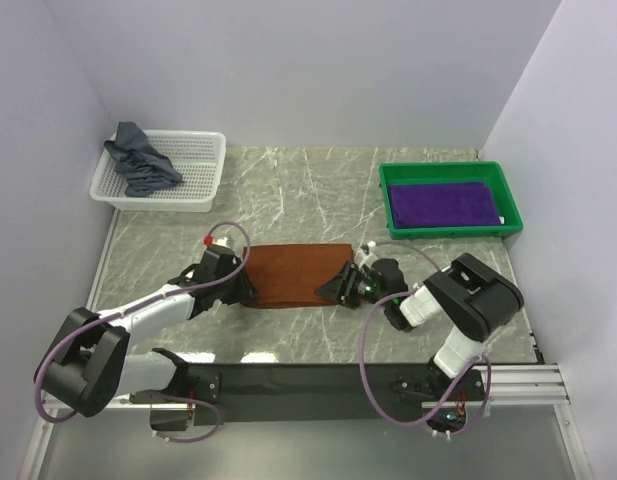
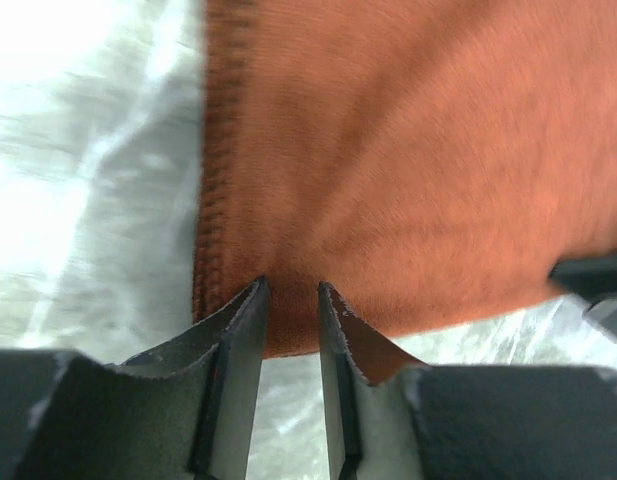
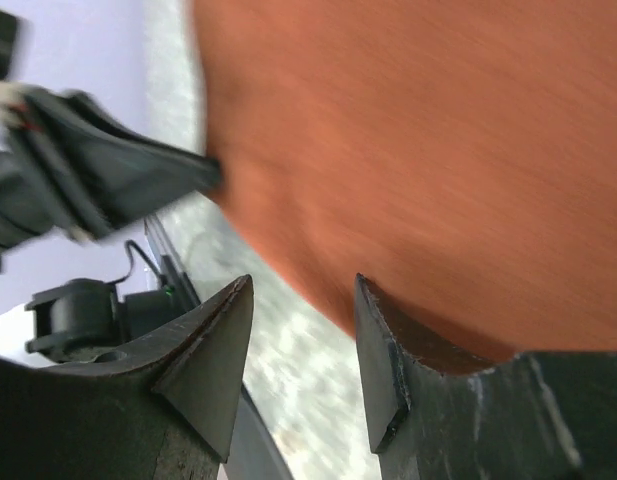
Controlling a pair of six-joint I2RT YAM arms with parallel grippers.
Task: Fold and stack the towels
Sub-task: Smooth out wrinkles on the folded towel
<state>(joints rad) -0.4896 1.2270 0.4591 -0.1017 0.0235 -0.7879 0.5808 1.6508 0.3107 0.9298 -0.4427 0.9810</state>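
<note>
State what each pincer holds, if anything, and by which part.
The left pincer is part open over the brown towel at its left end, close to a corner. The right pincer stands open at the towel's right end, with no grip visible.

I see my left arm point(image 1: 148, 305) and right arm point(image 1: 473, 295) as chunky black joints linked by white tubes, each trailing a looping mauve cable point(image 1: 365, 350). A red cap point(image 1: 207, 240) sits by the left wrist. The left end effector point(image 2: 291, 290) and right end effector point(image 3: 303, 285) have dark wedge-shaped fingers point(image 3: 213, 370) with scuffed pale edges.
</note>
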